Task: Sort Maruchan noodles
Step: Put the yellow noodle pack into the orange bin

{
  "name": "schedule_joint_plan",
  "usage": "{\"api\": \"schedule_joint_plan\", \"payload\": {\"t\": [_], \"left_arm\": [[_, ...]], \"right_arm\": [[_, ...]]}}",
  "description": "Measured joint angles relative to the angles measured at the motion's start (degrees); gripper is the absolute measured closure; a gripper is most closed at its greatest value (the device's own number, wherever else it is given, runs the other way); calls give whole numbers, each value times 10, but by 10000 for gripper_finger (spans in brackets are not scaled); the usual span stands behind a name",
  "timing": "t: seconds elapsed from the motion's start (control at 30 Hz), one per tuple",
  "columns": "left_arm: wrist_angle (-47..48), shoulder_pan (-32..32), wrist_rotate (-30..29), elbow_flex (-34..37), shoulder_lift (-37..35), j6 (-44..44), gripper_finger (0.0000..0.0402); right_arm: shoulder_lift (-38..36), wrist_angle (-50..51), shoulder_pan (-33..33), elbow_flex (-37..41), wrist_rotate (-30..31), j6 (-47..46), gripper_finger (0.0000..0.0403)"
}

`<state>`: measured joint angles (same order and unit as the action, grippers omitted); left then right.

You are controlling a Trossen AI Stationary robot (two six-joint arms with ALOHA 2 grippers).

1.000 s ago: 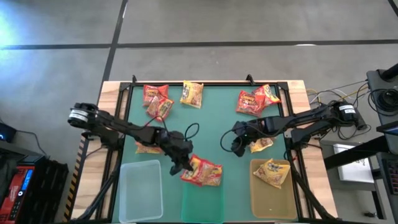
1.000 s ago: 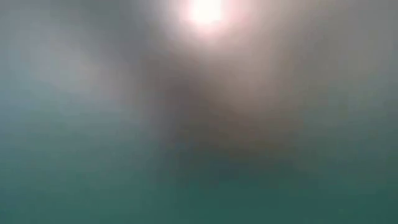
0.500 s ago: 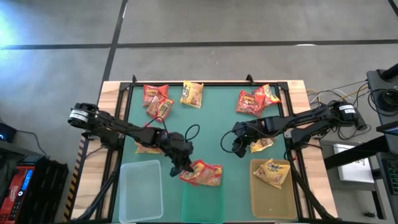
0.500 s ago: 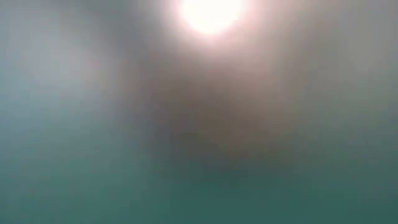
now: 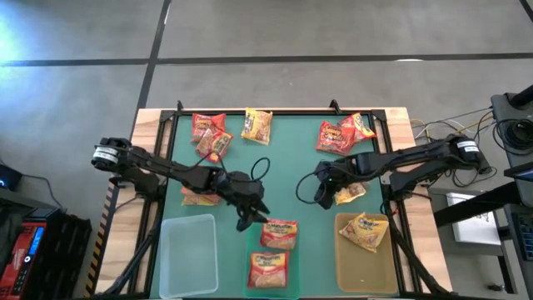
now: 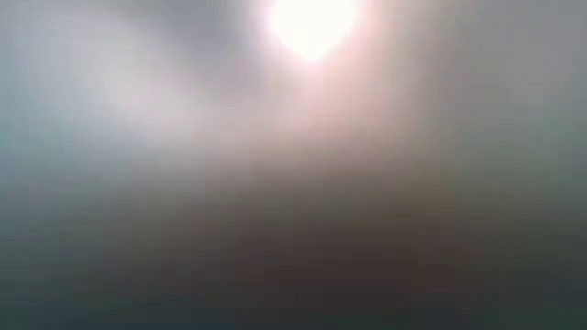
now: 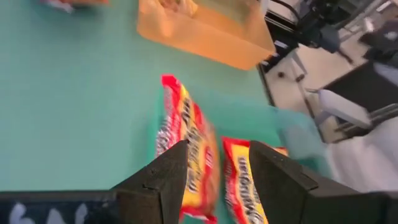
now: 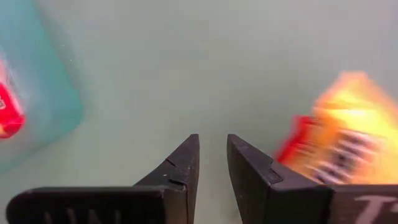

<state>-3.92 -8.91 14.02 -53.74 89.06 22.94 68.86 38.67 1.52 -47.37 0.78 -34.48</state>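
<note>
Moved: two red packets that were bunched under the left gripper [image 5: 247, 218] a second ago are now lying apart, both inside the middle bin [image 5: 250, 279].
Left gripper: its fingers are standing spread and holding nothing; the wrist view is showing both packets just past its fingertips [image 7: 177, 163].
Right gripper [image 5: 322, 197]: hanging over the mat with its fingers pressed nearly together, pinching nothing; a yellow packet [image 5: 351, 193] is lying just beside it.
Other noodles: red packets [image 5: 208, 135] and a yellow packet [image 5: 256, 127] are lying at the worktop's far edge, an orange-red pair [image 5: 343, 133] at the far right, one yellow packet [image 5: 365, 230] in the orange bin [image 5: 363, 275].
Clear bin [image 5: 187, 258]: sitting at the near left.
High view only: giving the whole layout.
Low view: showing only blur and glare.
Writing: packet lettering is smearing in the left wrist view, unreadable.
</note>
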Motion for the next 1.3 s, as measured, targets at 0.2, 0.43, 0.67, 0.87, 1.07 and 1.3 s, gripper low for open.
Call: {"api": "schedule_joint_plan", "payload": {"t": [0.2, 0.43, 0.67, 0.87, 1.07, 1.3], "left_arm": [[1, 1, -115, 7, 0, -21, 251], [1, 2, -152, 20, 0, -31, 251], [-43, 25, -165, 67, 0, -23, 251], [-139, 50, -165, 100, 0, -31, 251], [-175, 78, -165, 97, 0, -59, 251], [-292, 101, -190, 97, 39, -52, 251]], "right_arm": [[-21, 63, 6, -28, 95, -3, 333], [-30, 152, 14, -35, 82, -46, 310], [-50, 276, 14, -54, 83, -123, 257], [-77, 300, 14, -20, 98, -212, 214], [-109, 282, 13, 11, 113, -260, 204], [-122, 204, 13, 61, 113, -265, 204]]}}
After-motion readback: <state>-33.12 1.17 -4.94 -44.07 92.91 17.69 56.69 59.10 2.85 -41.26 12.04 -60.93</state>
